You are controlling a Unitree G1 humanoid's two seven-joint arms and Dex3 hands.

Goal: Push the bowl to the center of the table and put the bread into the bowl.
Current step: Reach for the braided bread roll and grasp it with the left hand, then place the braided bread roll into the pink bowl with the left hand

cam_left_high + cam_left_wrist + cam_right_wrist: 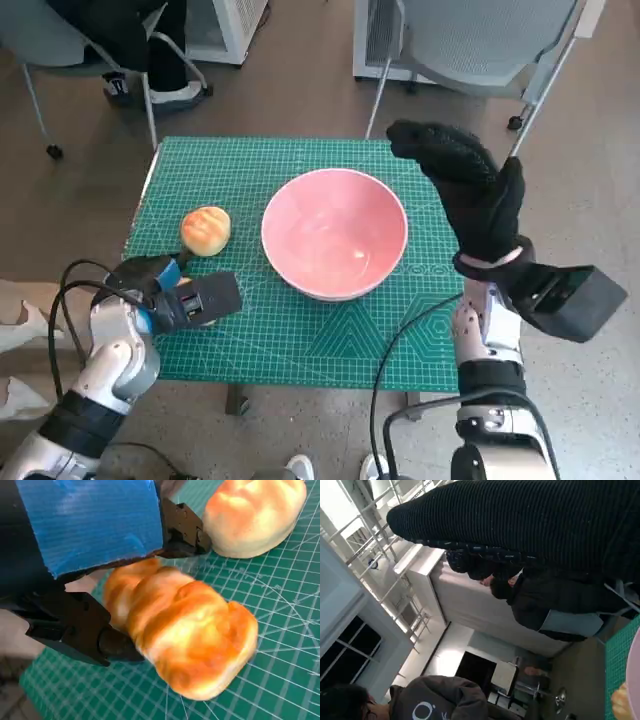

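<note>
One bowl, pink, sits on the green mat at about the middle of the table. Nothing shows inside it.

Two breads are counted. In the left wrist view, the first bread lies on the mat, directly against the left hand; black fingers sit against one end of it and another black part of the hand reaches over its far side. It appears grasped, though whether it is lifted cannot be told. The second bread lies on the mat just beyond the first, close to it but apart from the hand.

In the head view only one bread shows plainly, on the mat to the left of the bowl, near it and not touching. The left hand lies low at the mat's near left, just in front of that bread. The bread it holds is hidden there by the hand.

The right hand, gloved, is raised above the mat's right side, beside the bowl's right rim. Its fingers are bunched together and hold nothing. It does not touch the bowl.

The right wrist view shows the glove as a dark band, two people beyond it, one seated far off and one close at the picture's edge, and a slice of the mat.

Two chairs stand at the table's far side.
</note>
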